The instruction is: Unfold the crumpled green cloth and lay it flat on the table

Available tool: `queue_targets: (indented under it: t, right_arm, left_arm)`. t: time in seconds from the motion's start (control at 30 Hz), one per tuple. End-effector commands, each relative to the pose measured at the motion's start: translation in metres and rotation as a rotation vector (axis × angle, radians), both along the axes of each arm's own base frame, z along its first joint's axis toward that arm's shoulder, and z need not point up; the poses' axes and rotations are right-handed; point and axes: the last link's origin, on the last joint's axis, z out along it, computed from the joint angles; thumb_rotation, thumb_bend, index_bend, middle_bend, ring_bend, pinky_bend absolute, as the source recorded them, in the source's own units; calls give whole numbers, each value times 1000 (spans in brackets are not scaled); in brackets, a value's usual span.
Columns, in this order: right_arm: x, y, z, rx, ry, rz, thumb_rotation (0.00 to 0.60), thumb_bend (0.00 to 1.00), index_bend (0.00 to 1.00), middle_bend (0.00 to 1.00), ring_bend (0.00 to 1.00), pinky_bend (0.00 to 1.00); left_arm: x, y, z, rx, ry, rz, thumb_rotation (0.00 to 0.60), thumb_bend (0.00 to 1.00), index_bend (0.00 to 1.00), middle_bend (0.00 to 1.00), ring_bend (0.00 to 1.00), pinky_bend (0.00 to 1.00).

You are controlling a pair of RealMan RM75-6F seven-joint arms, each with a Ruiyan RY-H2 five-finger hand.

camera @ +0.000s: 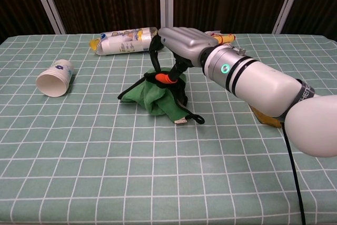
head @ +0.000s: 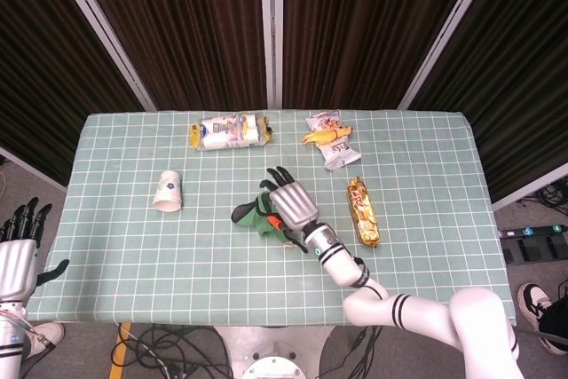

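While the right hand (camera: 181, 40) hangs over it, fingers (camera: 158, 56) pinching its top, the green cloth (camera: 158, 94) sits bunched; the paper cup (head: 167, 191) lies tipped over.

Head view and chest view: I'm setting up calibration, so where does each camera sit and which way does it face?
Head view: high up, looking steeply down on the table; both hands show, left hand off the near-left edge.
Chest view: low at the near edge, looking across the table; right hand and forearm only.
Shared: right hand on the cloth, cup, wrapped snack package.
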Motion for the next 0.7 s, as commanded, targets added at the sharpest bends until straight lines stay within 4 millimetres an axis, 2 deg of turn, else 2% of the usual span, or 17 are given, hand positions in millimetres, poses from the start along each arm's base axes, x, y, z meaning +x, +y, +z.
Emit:
queue_targets:
  t: [0.03,0.2,0.37,0.7]
  right_arm:
    - [0,-2,6,-12,-12,1,600,391,644,242,45,0]
    - [-2,-8,25,-46,-42,2,600,443,659,252,49,0]
    - [-2,-15,51,-84,-97,-6,600,465,670,258,55,0]
    - [22,-30,97,-90,-219,18,600,477,675,270,67,0]
  left_arm:
    - [0,1,0,-2,1,0,600,89,80,0,31,132]
    - [2,6,0,-7,-2,-20,600,89,80,0,30,132]
    - [7,17,-3,-25,-12,-66,600,89,80,0,30,132]
    - [26,61,-18,-81,-233,-163,600,87,82,0,30,133]
